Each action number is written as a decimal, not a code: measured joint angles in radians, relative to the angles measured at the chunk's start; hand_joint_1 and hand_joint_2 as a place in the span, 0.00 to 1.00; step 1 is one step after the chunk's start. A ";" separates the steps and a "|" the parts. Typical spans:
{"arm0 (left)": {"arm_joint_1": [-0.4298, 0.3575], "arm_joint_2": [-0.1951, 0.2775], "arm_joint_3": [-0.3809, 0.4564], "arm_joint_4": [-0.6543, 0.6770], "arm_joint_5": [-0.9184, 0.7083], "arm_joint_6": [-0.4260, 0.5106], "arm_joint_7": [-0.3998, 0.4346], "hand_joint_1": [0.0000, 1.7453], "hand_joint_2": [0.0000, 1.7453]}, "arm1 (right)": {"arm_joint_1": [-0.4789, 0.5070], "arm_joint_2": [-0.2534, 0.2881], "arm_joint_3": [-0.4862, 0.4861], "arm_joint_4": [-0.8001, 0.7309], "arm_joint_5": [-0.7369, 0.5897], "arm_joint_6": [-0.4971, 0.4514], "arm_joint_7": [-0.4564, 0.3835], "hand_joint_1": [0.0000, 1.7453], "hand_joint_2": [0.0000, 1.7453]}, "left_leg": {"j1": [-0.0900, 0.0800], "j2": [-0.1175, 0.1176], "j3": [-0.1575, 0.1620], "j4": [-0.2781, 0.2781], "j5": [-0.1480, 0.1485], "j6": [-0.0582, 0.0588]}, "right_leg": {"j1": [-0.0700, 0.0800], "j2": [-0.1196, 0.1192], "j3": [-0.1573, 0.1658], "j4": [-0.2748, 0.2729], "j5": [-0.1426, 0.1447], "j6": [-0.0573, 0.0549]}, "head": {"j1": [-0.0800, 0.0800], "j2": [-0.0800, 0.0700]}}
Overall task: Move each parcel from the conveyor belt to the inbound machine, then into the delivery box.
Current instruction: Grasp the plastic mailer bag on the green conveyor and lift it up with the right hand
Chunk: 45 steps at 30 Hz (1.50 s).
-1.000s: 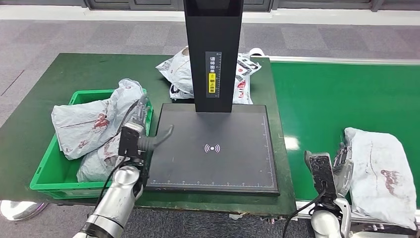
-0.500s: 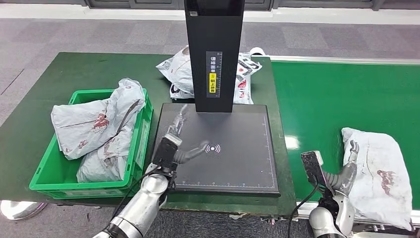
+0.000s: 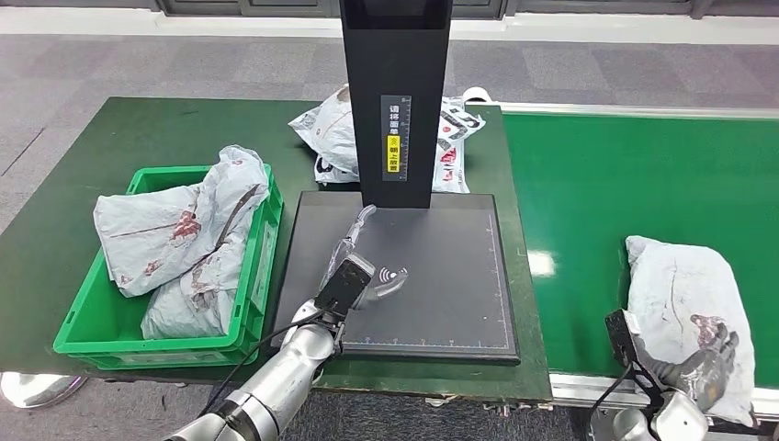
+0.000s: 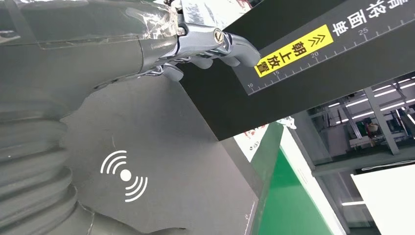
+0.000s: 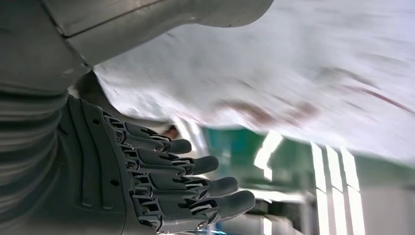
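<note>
**Observer:** Progress so far?

**Me:** Largest first. The conveyor belt (image 3: 643,175) carries one parcel (image 3: 684,294), lying near my edge of it. The inbound machine (image 3: 404,266) has a bare scan plate. The delivery box (image 3: 101,335) holds crumpled white parcels (image 3: 170,230), so I judge those done. More bags (image 3: 331,129) sit behind the machine's post; their status I can't tell. Left: this belt parcel, onto the machine, then the box.

**Observer:** Hands?

**Me:** My right hand (image 3: 703,367) is at the parcel's near end, fingers (image 5: 195,188) apart and lightly curled over it, thumb above it; nothing clamped yet. My left hand (image 3: 372,280) hovers over the plate, fingers extended, holding nothing.

**Observer:** Any writing?

**Me:** A yellow label (image 4: 293,51) on the post: chevrons, then 朝上放置. White characters 请将面单 beside a ruler scale. A white wireless symbol (image 4: 125,175) on the plate. Red parcel prints are unreadable.
</note>
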 joint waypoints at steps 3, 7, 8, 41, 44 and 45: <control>-0.009 0.000 0.000 0.015 0.003 -0.007 0.000 0.00 1.00 | -0.023 -0.020 -0.014 0.108 0.021 0.099 0.059 0.00 1.00 | 0.000 0.001 0.000 0.000 0.000 0.000 | 0.000 0.001 0.000 0.000 0.000 0.000 | 0.000 0.000; -0.024 0.000 0.001 0.031 0.003 -0.013 0.000 0.00 1.00 | -0.065 -0.030 -0.027 0.190 0.023 0.158 0.076 0.00 1.00 | 0.001 0.004 0.003 0.000 -0.001 0.001 | 0.001 0.004 0.002 -0.001 0.000 0.000 | 0.000 0.000; -0.027 -0.001 0.001 0.034 0.003 -0.013 0.001 0.00 1.00 | -0.073 -0.032 -0.030 0.203 0.023 0.160 0.077 0.00 1.00 | 0.001 0.004 0.004 0.000 -0.001 0.001 | 0.001 0.004 0.003 -0.001 0.000 0.000 | 0.000 0.000; -0.019 0.012 0.065 0.021 0.036 0.030 0.004 0.00 1.00 | -0.124 0.006 -0.056 0.224 -0.225 0.215 -0.289 1.00 1.00 | 0.009 0.011 0.006 0.000 -0.003 0.006 | 0.008 0.010 0.022 -0.016 0.008 0.006 | 0.000 0.000; -0.009 0.015 0.079 0.013 0.031 0.032 -0.004 0.00 1.00 | -0.094 0.038 -0.006 0.089 -0.374 0.179 -0.365 1.00 1.00 | 0.008 0.007 0.006 0.000 0.000 0.005 | 0.008 0.007 0.017 -0.014 0.008 0.005 | 0.000 0.000; -0.005 0.016 0.087 0.010 0.029 0.034 -0.011 0.00 1.00 | -0.076 0.054 0.032 0.000 -0.474 0.148 -0.416 1.00 1.00 | 0.008 0.004 0.006 0.000 0.002 0.004 | 0.008 0.004 0.015 -0.013 0.008 0.005 | 0.000 0.000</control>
